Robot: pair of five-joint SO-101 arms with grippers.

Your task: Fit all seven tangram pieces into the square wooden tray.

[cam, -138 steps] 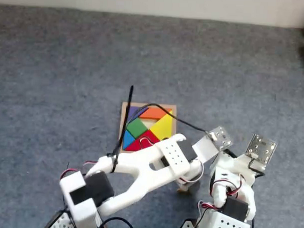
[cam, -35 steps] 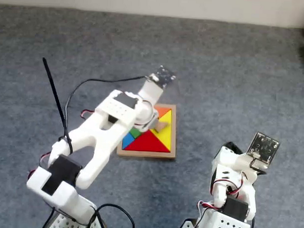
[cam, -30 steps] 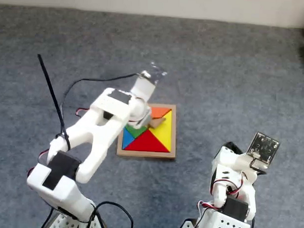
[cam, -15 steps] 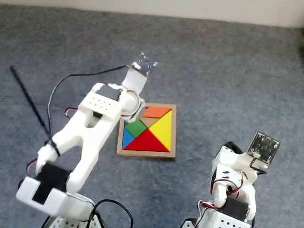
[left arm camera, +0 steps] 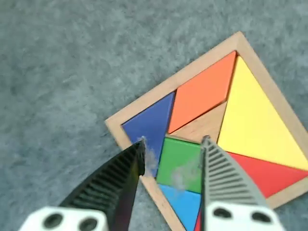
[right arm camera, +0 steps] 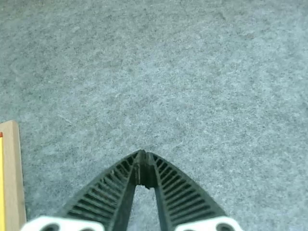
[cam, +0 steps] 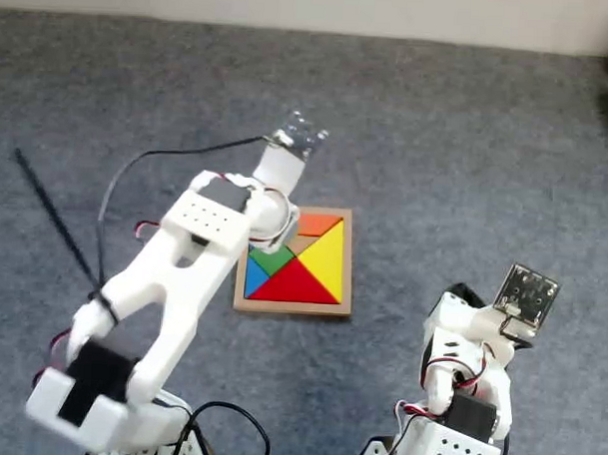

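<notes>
The square wooden tray [cam: 292, 306] [left arm camera: 169, 85] lies mid-table. In it sit an orange piece [cam: 319, 225] [left arm camera: 202, 91], a yellow triangle [cam: 329, 258] [left arm camera: 255, 125], a red triangle [cam: 297, 284] [left arm camera: 269, 173], a green square [cam: 273, 258] [left arm camera: 180, 166], a light blue triangle [cam: 252, 279] [left arm camera: 185, 207] and a dark blue triangle [left arm camera: 151, 127]. A bare wooden triangle [cam: 301, 245] [left arm camera: 204, 127] shows between them. My left gripper [left arm camera: 173, 143] is open and empty above the green square. My right gripper [right arm camera: 143, 169] is shut over bare carpet.
Grey carpet [cam: 466, 163] surrounds the tray on every side. My left arm [cam: 209, 234] crosses the tray's far left corner. The right arm [cam: 474, 378] stands folded at the near right, and the tray's edge [right arm camera: 10, 178] is off to one side of it.
My left arm has barely moved and is still over the tray's far left corner. The right arm has not moved.
</notes>
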